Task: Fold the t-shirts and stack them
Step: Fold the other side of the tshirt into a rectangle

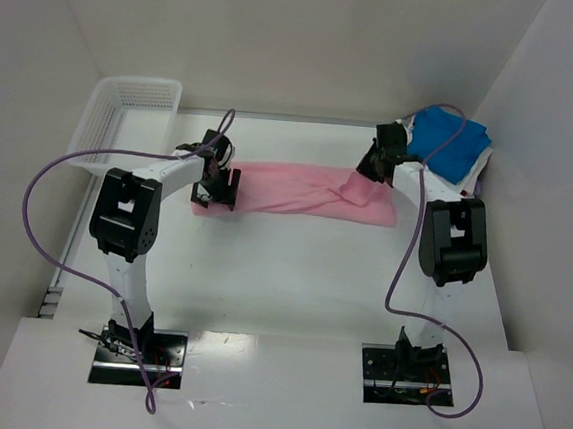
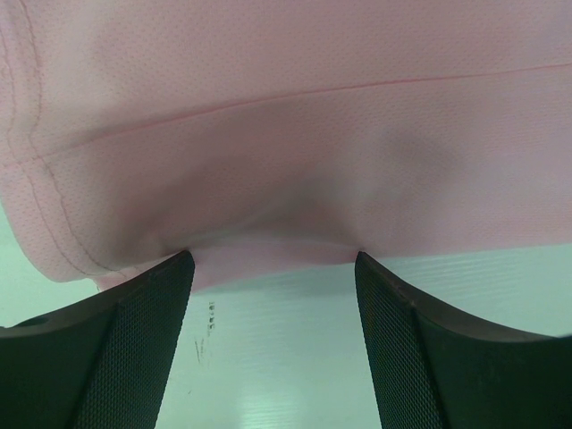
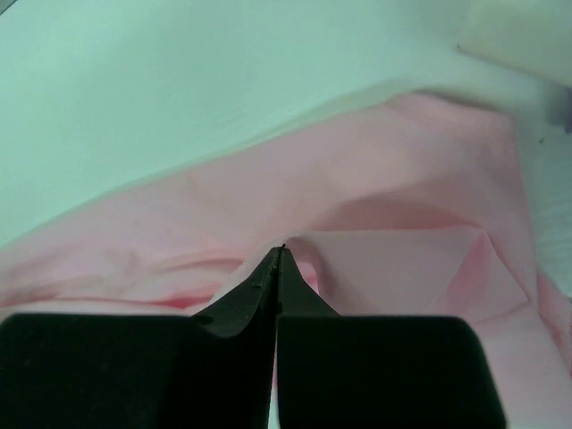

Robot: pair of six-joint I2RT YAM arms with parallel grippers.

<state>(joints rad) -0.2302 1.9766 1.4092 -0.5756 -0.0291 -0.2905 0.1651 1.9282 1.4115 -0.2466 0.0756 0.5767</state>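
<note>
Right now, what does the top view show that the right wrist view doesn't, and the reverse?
Top only: the basket at far left, the blue shirt in the far right corner, and the left hand at the left end of the pink shirt.
Right wrist only: up close, the right hand is shut, with a raised fold of pink cloth at its tips.
Both: the pink shirt lying on the table, with the right hand at its right end.
</note>
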